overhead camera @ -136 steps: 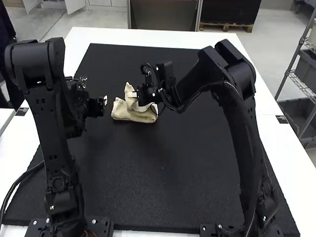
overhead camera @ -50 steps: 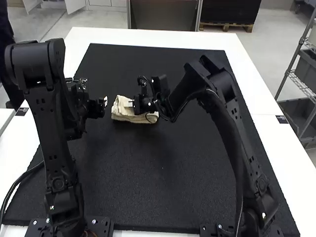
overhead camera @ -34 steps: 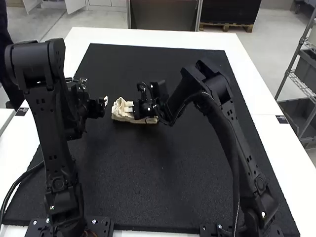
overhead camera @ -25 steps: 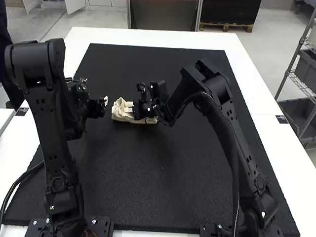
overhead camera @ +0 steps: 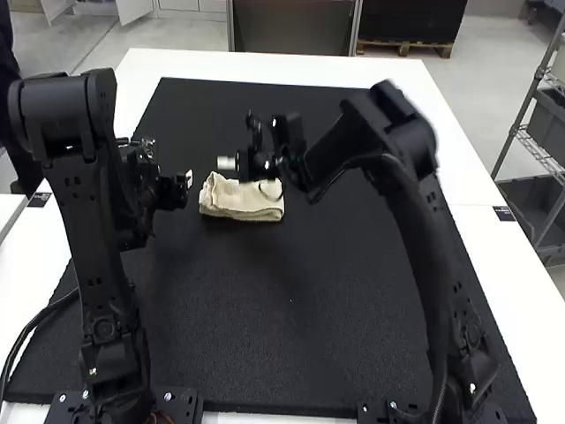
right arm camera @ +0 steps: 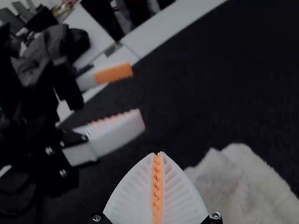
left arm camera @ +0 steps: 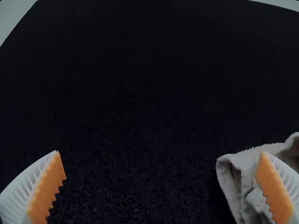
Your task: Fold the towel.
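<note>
Towel (overhead camera: 243, 203) in a compact folded bundle on black mat (overhead camera: 291, 309).

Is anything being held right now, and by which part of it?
Nothing is held: the folded cream cloth towel lies loose on the flat black rectangular mat.

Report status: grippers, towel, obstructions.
Left gripper open; right gripper shut, empty. Towel folded small on mat. Possible snag: grippers close together.

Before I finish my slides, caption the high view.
A cream towel lies folded on a black mat, left gripper beside it, right gripper near its far edge.
</note>
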